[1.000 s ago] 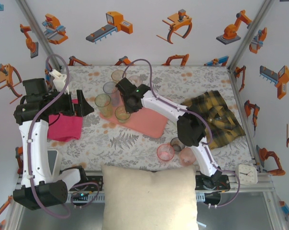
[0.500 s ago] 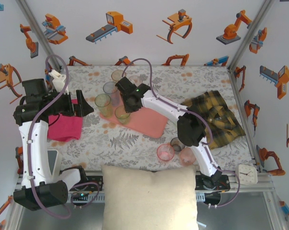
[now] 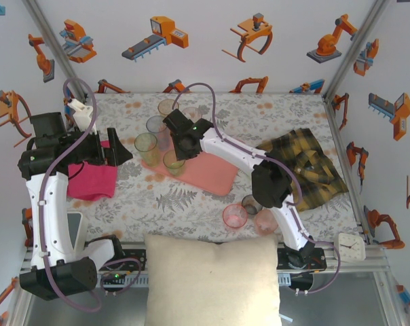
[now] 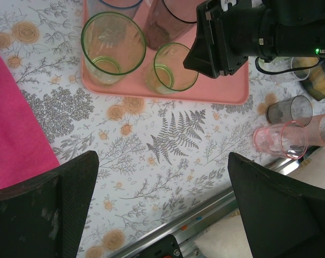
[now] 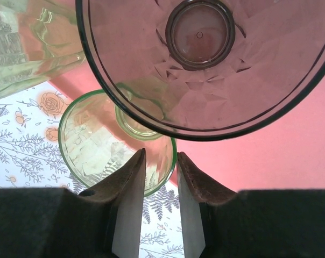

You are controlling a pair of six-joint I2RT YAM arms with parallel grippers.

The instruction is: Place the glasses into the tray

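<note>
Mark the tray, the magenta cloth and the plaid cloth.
tray point(image 3: 215, 175), top external view, bare near-right part.
magenta cloth point(image 3: 91, 180), top external view, visible middle.
plaid cloth point(image 3: 317, 164), top external view, visible middle.

Your left arm point(image 3: 45, 204) and right arm point(image 3: 235, 151) wear white shells with black joint housings, and a mauve cable point(image 3: 203, 85) loops along each. A green light point(image 3: 193, 126) glows on the right wrist. Left fingers point(image 4: 49, 215) are scuffed matte black; right fingers point(image 5: 127, 209) have pale inner faces.
</note>
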